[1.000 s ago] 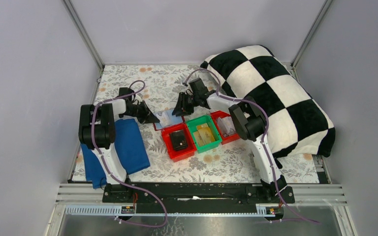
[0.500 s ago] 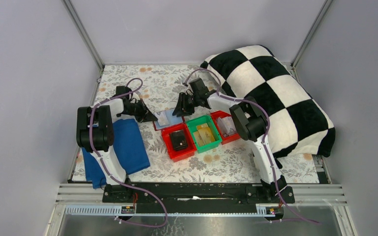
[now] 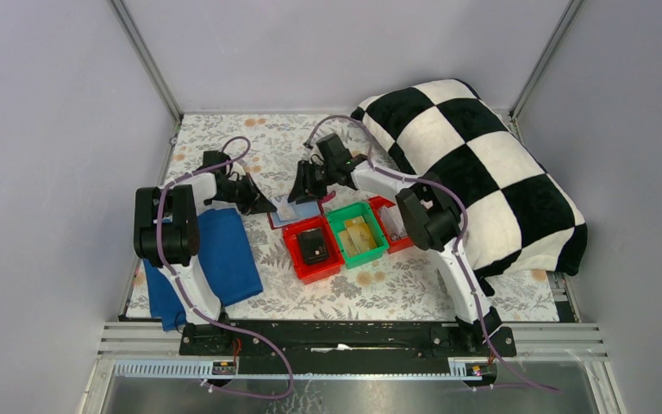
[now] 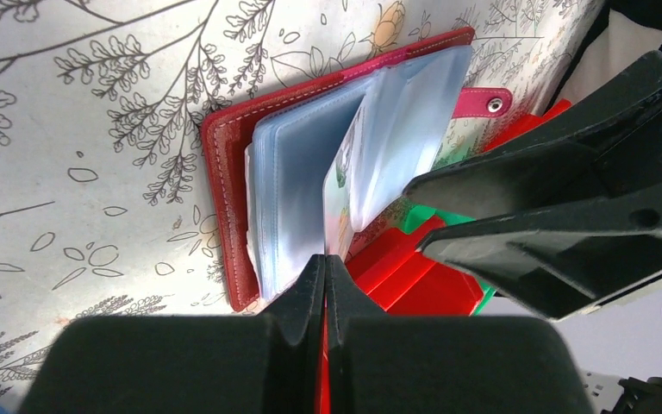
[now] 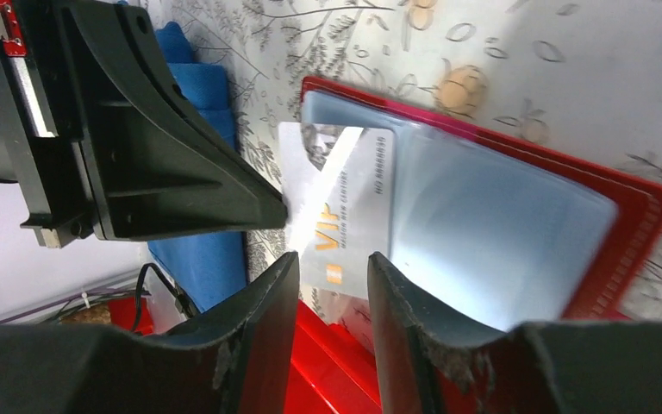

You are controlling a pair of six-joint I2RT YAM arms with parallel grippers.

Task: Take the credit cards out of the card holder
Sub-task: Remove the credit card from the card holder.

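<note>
The dark red card holder [image 3: 300, 213] lies open on the floral table, its light blue pockets up; it also shows in the left wrist view [image 4: 224, 172] and the right wrist view [image 5: 646, 207]. My left gripper [image 4: 325, 259] is shut on the left edge of a whitish credit card [image 5: 345, 198] marked VIP. The card sticks out of the holder's left side and is seen edge-on in the left wrist view [image 4: 336, 190]. My right gripper [image 5: 332, 267] is open, with its jaws just above the card's near edge. In the top view the left gripper [image 3: 267, 207] and the right gripper [image 3: 297, 191] meet over the holder.
Just in front of the holder stand a red bin [image 3: 297, 259] with a small black boxy object [image 3: 313, 246], a green bin [image 3: 379, 237] with yellow-tan flat items, and another red bin [image 3: 388, 205]. A blue cloth [image 3: 224, 254] lies at the left. A checkered pillow [image 3: 474, 164] fills the right.
My right gripper has moved left over the card holder, close to my left gripper. The left arm shifted slightly away from me early on, then stayed still.
</note>
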